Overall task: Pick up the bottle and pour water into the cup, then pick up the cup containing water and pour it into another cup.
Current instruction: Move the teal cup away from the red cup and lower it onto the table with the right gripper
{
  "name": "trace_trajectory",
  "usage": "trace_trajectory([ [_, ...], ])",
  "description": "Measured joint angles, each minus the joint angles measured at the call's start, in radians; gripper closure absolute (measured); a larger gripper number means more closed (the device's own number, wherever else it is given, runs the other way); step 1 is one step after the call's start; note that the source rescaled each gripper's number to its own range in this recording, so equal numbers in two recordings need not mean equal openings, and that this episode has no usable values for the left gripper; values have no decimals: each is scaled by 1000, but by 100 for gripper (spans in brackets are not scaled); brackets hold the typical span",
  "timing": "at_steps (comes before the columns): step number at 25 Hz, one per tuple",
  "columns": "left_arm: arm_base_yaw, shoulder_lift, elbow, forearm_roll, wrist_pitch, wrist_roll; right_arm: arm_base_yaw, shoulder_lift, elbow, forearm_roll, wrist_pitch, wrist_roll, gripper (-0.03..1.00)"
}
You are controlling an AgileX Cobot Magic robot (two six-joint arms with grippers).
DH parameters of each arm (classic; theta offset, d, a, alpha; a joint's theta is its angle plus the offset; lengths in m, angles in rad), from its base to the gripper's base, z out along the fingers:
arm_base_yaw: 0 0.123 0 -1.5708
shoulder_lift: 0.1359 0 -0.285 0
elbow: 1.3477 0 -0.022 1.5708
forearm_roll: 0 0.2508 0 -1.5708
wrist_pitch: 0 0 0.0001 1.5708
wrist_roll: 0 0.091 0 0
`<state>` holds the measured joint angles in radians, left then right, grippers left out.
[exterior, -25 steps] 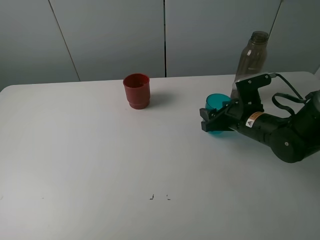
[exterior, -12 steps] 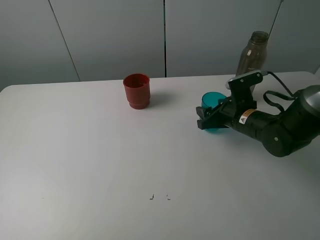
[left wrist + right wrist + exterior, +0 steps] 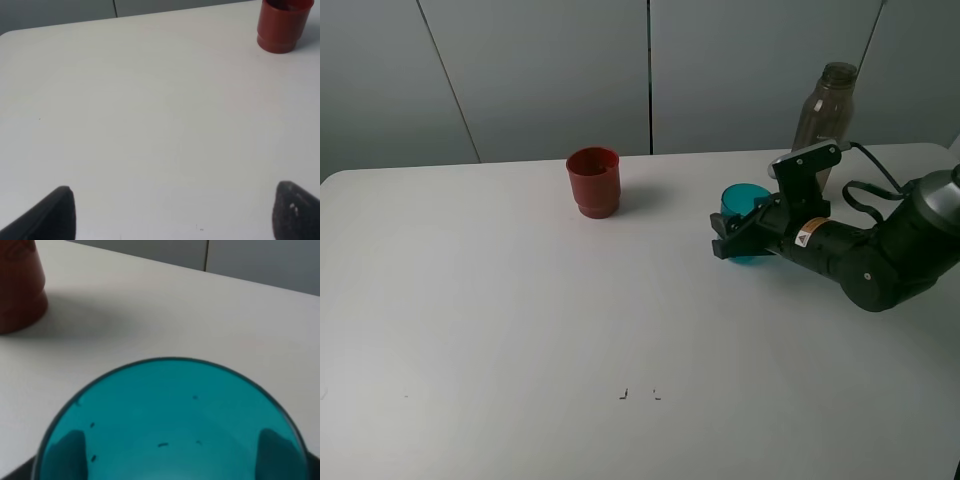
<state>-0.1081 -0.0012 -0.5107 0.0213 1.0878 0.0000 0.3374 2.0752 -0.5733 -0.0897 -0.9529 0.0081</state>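
Your left gripper (image 3: 170,212) shows only two fingertips, set wide apart over bare white table (image 3: 520,300). The red cup (image 3: 593,181) stands upright toward the back. Further right, your right gripper (image 3: 737,240) straddles the teal cup (image 3: 744,202); you cannot tell whether it clamps. Behind stands the bottle (image 3: 825,110), upright.

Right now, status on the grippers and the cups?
Right gripper around teal cup, grip unconfirmed. Left gripper open, empty. Red cup upright, path to it unobstructed. Bottle standing behind.
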Motion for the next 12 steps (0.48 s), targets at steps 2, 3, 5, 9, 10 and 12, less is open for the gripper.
trace_trajectory([
  [2, 0, 0, 0, 0, 0, 0, 0, 5, 0, 0, 9, 0, 10],
  [3, 0, 0, 0, 0, 0, 0, 0, 9, 0, 0, 13, 0, 2],
  [5, 0, 0, 0, 0, 0, 0, 0, 11, 0, 0, 34, 0, -2],
  [9, 0, 0, 0, 0, 0, 0, 0, -22, 0, -7, 160, 0, -3],
  [10, 0, 0, 0, 0, 0, 0, 0, -36, 0, -13, 193, 0, -3],
  [12, 0, 0, 0, 0, 0, 0, 0, -77, 7, -24, 252, -2, -3],
])
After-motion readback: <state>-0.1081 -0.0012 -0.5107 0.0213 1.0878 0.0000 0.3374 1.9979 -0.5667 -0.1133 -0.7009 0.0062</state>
